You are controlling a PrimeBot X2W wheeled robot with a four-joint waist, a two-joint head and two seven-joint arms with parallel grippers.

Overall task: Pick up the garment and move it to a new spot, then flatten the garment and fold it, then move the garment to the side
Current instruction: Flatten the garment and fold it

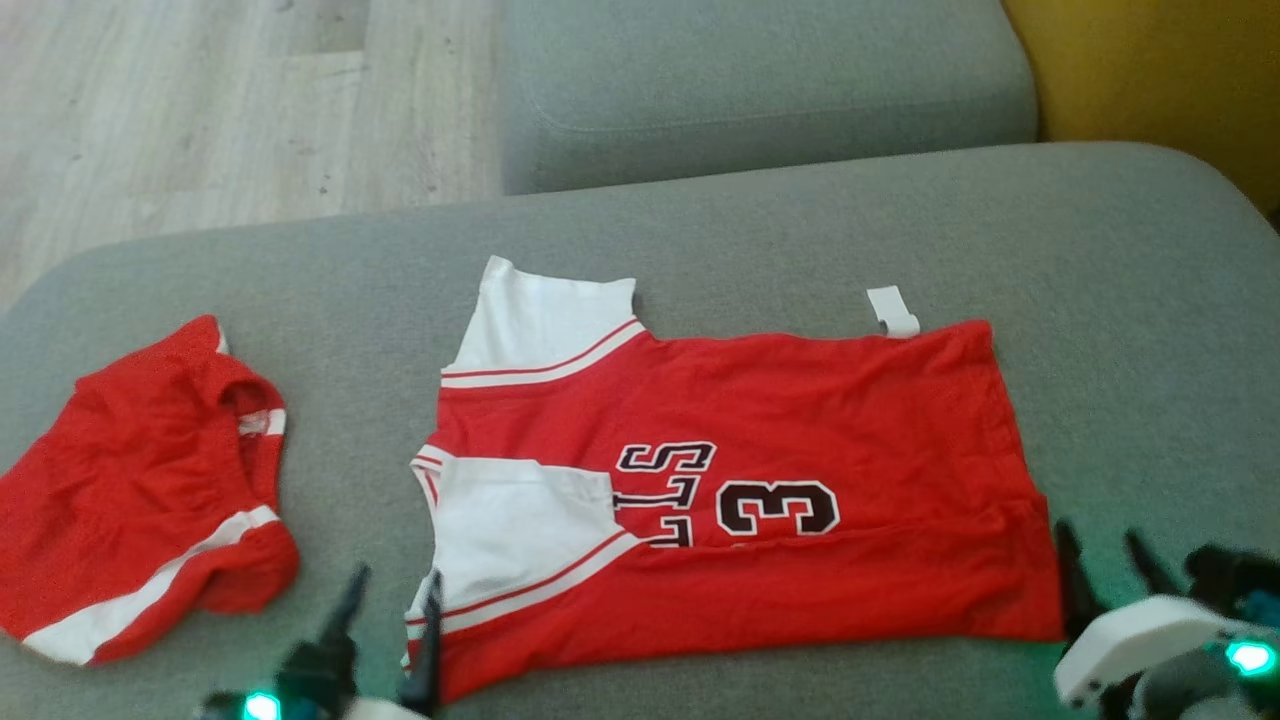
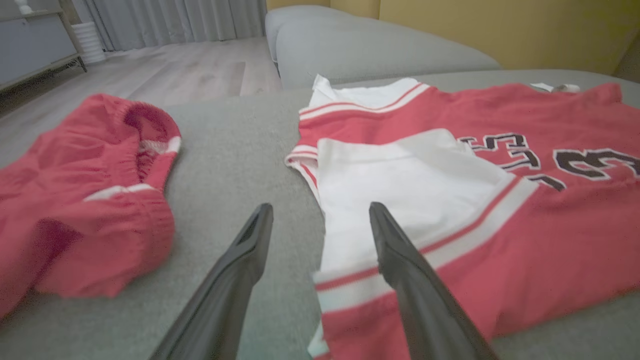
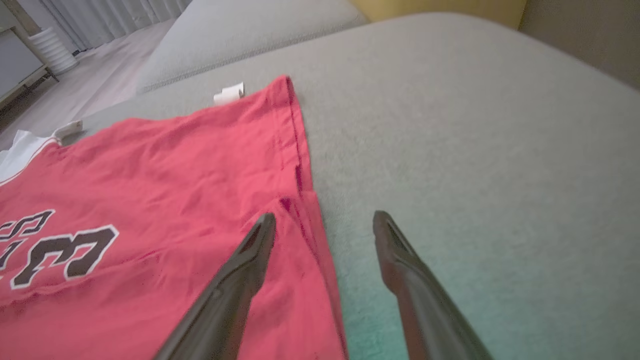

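The garment (image 1: 800, 420) is a red jersey with white sleeves and dark lettering, lying flat on the grey sofa cushion, its near long edge folded over onto itself. My left gripper (image 1: 395, 595) stands open at the jersey's near left corner; in the left wrist view (image 2: 320, 212) one finger is over the white sleeve (image 2: 400, 185) and the other over bare cushion. My right gripper (image 1: 1100, 550) is open at the near right corner; in the right wrist view (image 3: 324, 220) its fingers straddle the jersey's hem (image 3: 300, 165). Nothing is held.
Red shorts (image 1: 140, 480) with white trim lie crumpled on the cushion's left. A white tag (image 1: 893, 311) sticks out at the jersey's far edge. A second grey cushion (image 1: 760, 80) lies behind, wooden floor (image 1: 200, 100) at far left, a yellow wall (image 1: 1150, 70) at far right.
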